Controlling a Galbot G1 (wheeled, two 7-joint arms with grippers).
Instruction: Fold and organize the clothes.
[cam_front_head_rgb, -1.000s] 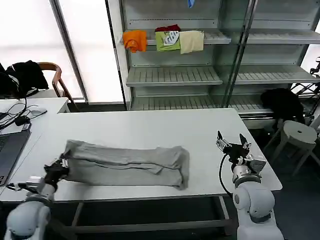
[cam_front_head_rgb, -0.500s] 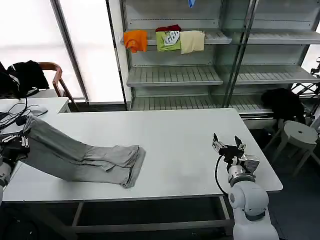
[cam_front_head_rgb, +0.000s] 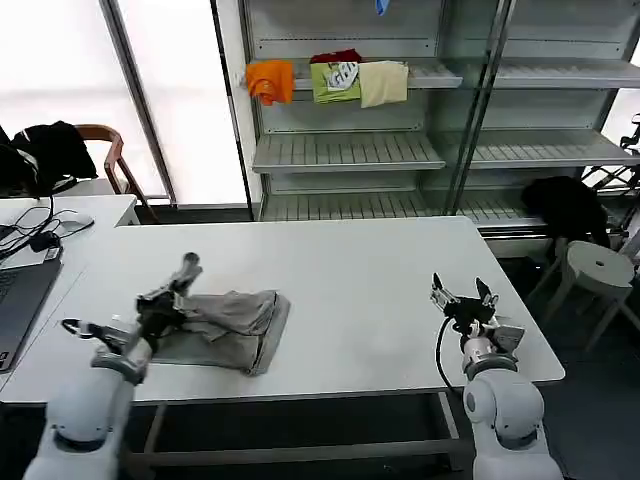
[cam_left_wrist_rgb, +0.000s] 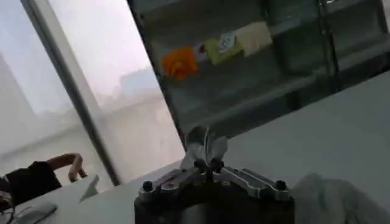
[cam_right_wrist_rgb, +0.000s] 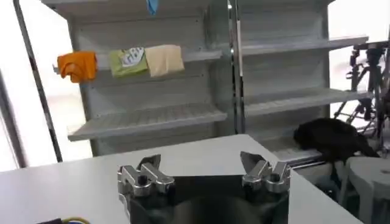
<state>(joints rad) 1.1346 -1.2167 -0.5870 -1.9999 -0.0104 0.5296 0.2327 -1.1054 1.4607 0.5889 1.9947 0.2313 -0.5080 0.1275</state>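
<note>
A light grey shirt (cam_front_head_rgb: 228, 320) lies bunched and doubled over on the left half of the white table (cam_front_head_rgb: 370, 270). My left gripper (cam_front_head_rgb: 180, 278) is just above the shirt's left end, shut on a small flap of its cloth that sticks up past the fingertips. In the left wrist view the jaws (cam_left_wrist_rgb: 207, 164) are closed together with the grey flap (cam_left_wrist_rgb: 206, 143) pinched between them, and more of the shirt (cam_left_wrist_rgb: 326, 198) lies beside it. My right gripper (cam_front_head_rgb: 462, 297) stands open and empty near the table's right front edge, its fingers (cam_right_wrist_rgb: 149, 167) spread wide.
The shelf unit behind the table holds folded orange (cam_front_head_rgb: 270, 80), green (cam_front_head_rgb: 336, 80) and cream (cam_front_head_rgb: 383, 82) garments. A laptop (cam_front_head_rgb: 18, 300) and cables lie on the left. A chair with black clothing (cam_front_head_rgb: 55, 150) stands at the left, a stool (cam_front_head_rgb: 598, 265) and a black heap (cam_front_head_rgb: 565, 205) at the right.
My left gripper has swung from the far left edge back over the table, carrying the shirt's end onto the rest of it. The shirt is now a shorter bundle. The right arm barely moved.
</note>
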